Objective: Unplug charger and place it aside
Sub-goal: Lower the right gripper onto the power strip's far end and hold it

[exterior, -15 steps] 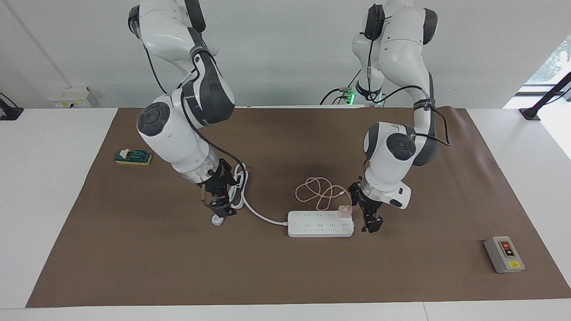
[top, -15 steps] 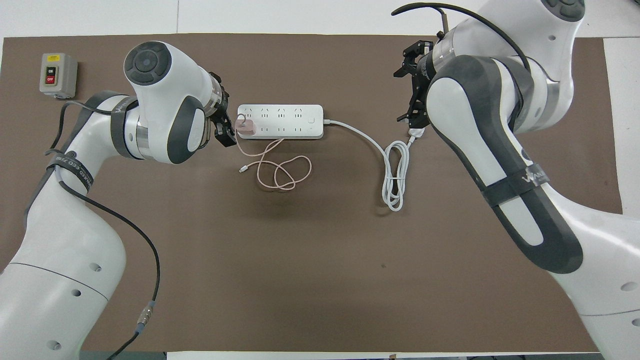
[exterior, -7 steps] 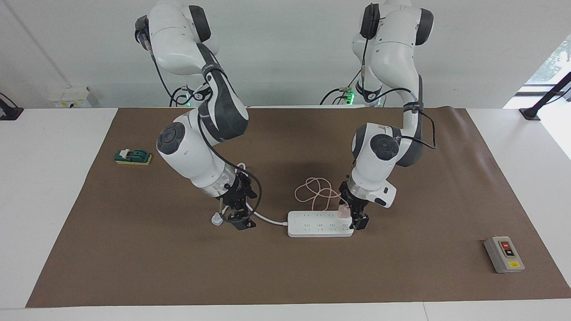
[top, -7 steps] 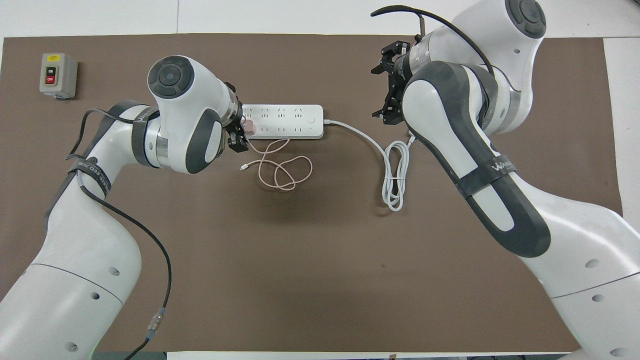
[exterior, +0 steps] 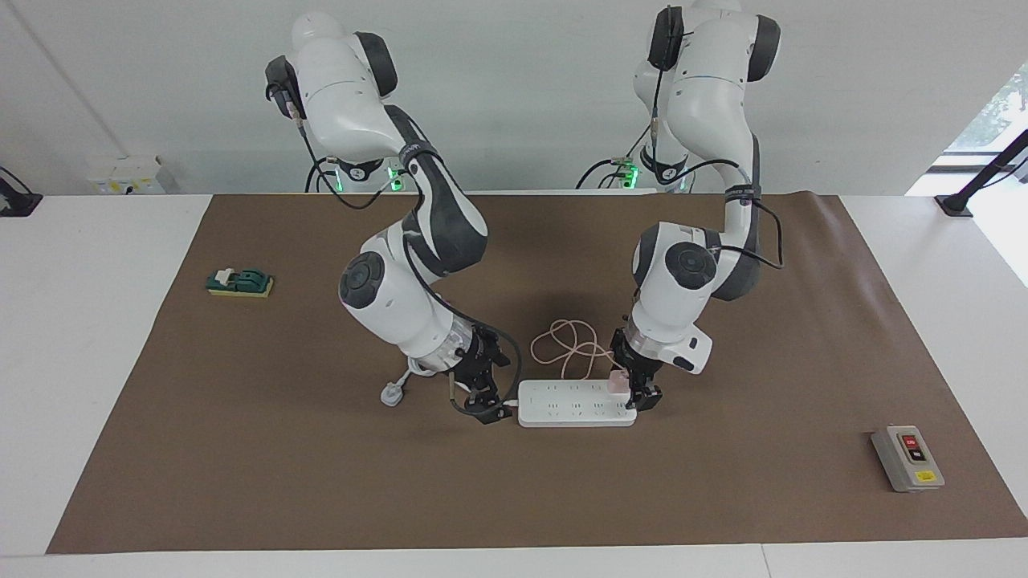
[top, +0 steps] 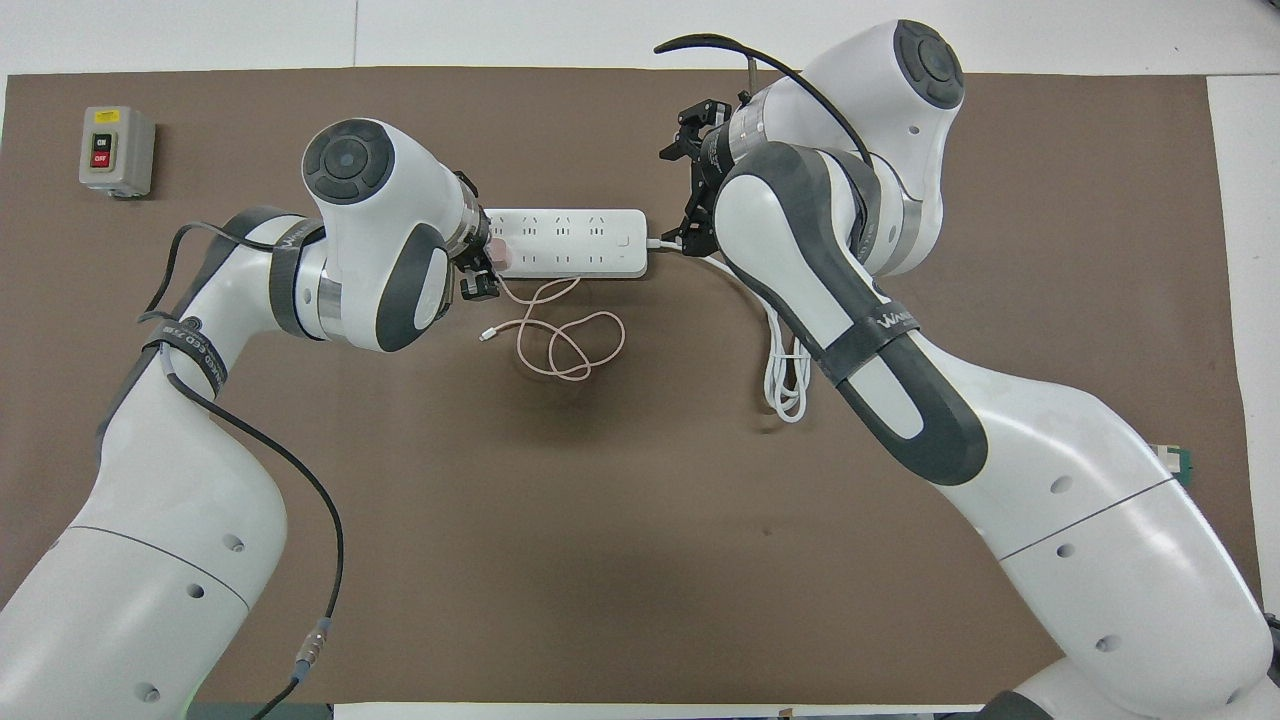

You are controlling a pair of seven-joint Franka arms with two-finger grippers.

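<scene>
The pale pink charger sits plugged into the long white power strip, at the strip's end toward the left arm. Its thin pink cable lies looped on the mat, nearer to the robots than the strip. My left gripper is down around the charger; whether it presses on the charger does not show. My right gripper hangs open just above the strip's cord end and holds nothing.
The strip's thick white cord coils toward the right arm's end, with its plug on the brown mat. A grey switch box sits farther from the robots at the left arm's end. A green block lies at the right arm's end.
My left gripper has come in from beside the strip's end and settled around the charger. My right arm has swung from the cord's plug to the strip's cord end.
</scene>
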